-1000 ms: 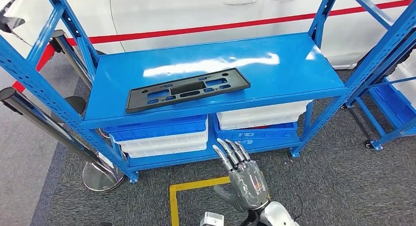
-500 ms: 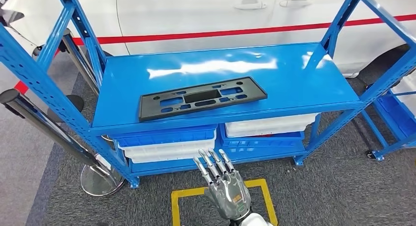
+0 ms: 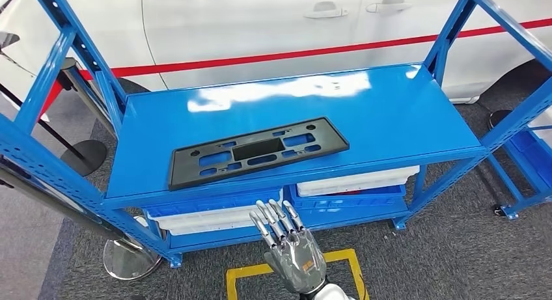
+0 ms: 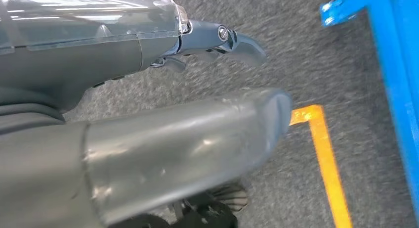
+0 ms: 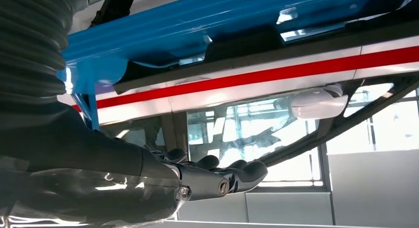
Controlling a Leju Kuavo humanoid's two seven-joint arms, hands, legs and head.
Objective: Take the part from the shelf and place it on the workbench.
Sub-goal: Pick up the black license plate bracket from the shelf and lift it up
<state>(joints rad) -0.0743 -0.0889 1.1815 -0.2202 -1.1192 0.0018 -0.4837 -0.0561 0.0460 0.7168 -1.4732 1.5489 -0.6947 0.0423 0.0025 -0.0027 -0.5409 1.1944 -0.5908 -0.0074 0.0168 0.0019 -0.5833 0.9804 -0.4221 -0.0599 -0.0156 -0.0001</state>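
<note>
A: Where is the part?

B: The black plate lies flat near the front edge of the blue shelf, untouched.

A: And the hands?

B: The right hand is below that edge, fingers straight and apart, holding nothing. The left hand hangs over the floor, gripping nothing. I'd reach up over the plate's long side and grip it level.

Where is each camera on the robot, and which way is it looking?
Head view: sits high on the robot, looking forward and down at the flat black plastic part on the blue metal shelf; the raised right hand shows below.
Left wrist view: behind the left hand, looking down at grey carpet and an orange floor line.
Right wrist view: behind the right hand, looking up along the shelf at the white car with a red stripe.
Shared: the head and right wrist views both show the shelf, car and right hand.
</note>
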